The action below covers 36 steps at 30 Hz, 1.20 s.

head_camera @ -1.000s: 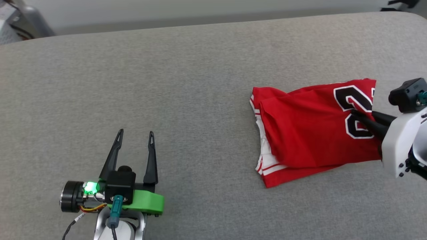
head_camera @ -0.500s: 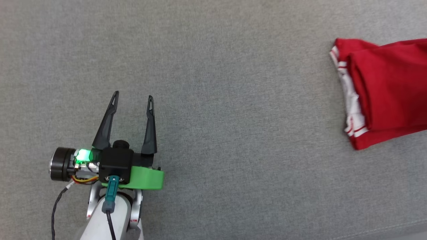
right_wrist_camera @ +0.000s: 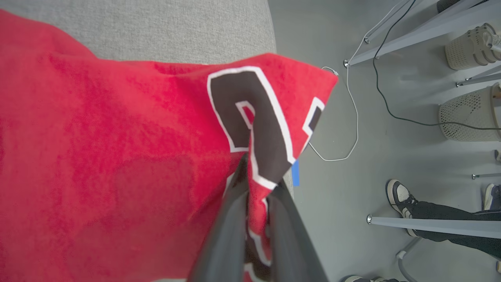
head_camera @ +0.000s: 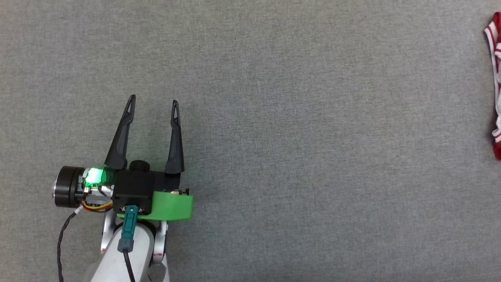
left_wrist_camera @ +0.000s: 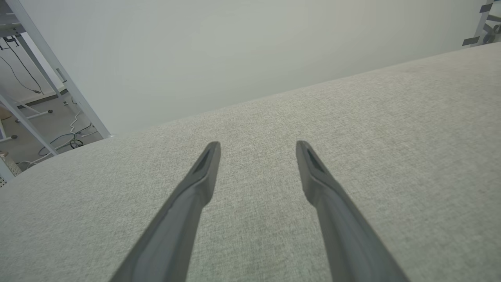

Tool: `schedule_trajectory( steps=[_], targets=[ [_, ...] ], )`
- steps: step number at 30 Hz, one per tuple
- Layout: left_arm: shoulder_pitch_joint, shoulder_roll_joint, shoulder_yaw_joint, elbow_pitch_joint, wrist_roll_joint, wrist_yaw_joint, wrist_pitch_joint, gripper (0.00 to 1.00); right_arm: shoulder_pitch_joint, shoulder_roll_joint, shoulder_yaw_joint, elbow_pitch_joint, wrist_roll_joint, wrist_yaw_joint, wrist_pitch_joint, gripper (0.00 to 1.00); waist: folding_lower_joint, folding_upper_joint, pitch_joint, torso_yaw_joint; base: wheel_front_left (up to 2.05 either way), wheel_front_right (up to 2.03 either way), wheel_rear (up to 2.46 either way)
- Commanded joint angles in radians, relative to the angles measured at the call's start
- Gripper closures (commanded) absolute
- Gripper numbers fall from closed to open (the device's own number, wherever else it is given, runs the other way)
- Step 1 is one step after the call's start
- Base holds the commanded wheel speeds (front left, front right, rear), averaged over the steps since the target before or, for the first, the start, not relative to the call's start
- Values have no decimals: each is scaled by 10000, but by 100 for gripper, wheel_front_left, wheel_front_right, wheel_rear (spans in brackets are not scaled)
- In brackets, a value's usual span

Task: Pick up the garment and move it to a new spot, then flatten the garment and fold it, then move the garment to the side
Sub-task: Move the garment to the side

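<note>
The garment point(right_wrist_camera: 117, 164) is a red shirt with a large black, white-edged number print. In the right wrist view it reaches the corner of the grey table point(right_wrist_camera: 176, 27), and my right gripper point(right_wrist_camera: 256, 184) is shut on a pinched fold of it at the print. In the head view just its red-and-white striped edge point(head_camera: 496, 78) shows at the far right. My left gripper point(head_camera: 153, 102) hovers open over bare grey cloth at the lower left, far from the garment. In the left wrist view that left gripper point(left_wrist_camera: 258, 150) has nothing between its fingers.
Beyond the table corner lies grey floor with cables point(right_wrist_camera: 352, 117), metal frame legs point(right_wrist_camera: 430, 225), mesh baskets point(right_wrist_camera: 467, 115) and a person's shoe point(right_wrist_camera: 399, 196). A pale wall point(left_wrist_camera: 235, 51) stands behind the table's far edge.
The head camera has tipped down, and my right gripper has dragged the garment to the right edge of the head view, and the right arm has left it. The left gripper stays open.
</note>
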Motion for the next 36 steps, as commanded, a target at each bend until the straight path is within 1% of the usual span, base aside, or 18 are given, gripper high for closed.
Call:
schedule_trajectory(
  steps=[1,3,4,5,6,10,14,18,22,24,27,29,33,36],
  targets=[
    [-205,80,-18,-42,22,74,-59,0,-152,57,-81,105,-136,-9,-29,100,-1,-1,60,55,0,0,0],
    [-215,102,-28,-39,1,111,-59,0,-196,111,-246,256,-347,-9,-165,100,-1,-1,52,55,0,0,0],
    [-220,110,-39,-23,-11,128,-59,0,-259,217,-438,370,-440,-9,-324,69,-1,-1,15,58,0,0,0],
    [-221,112,-53,-5,-21,139,-59,0,-299,308,-578,457,-531,-9,-432,30,-1,-1,-28,65,0,0,0],
    [-213,115,-64,22,-40,155,-59,0,-306,410,-662,503,-667,-9,-524,0,-1,-1,-99,65,0,0,0],
    [-72,156,-50,115,-111,236,-59,0,-170,809,-757,394,-872,-9,-669,0,-1,-1,-443,-14,0,0,0],
    [144,171,-60,195,-168,312,-59,0,44,1033,-879,175,-1224,-9,-1108,0,-1,-1,-918,-87,0,0,0],
    [384,160,-63,277,-242,379,-59,0,236,1323,-1248,-283,-1722,-9,-2148,0,-1,-1,-1471,-102,0,0,0],
    [627,126,-76,363,-331,399,-59,0,574,1801,-2055,-981,-2610,-9,-3700,0,-1,-1,-1982,10,0,0,0],
    [772,117,-51,405,-380,417,-59,0,807,2214,-2500,-1425,-3089,-9,-4371,0,-1,-1,-2218,55,0,0,0],
    [993,95,-11,469,-448,435,-59,0,1250,3010,-3040,-2312,-3630,-9,-5394,0,-1,-1,-2544,142,0,0,0],
    [1119,68,15,513,-491,438,-59,0,1577,3536,-3163,-2900,-3905,-9,-5839,0,-1,-1,-2737,211,0,0,0],
    [1319,15,39,598,-548,402,-59,0,2145,4618,-3406,-4018,-4371,-9,-6509,0,-1,-1,-3091,398,0,0,0],
    [1442,-9,76,659,-585,364,-59,0,2581,5390,-3407,-4717,-4492,-9,-6787,0,-1,-1,-3324,544,0,0,0]
  ],
)
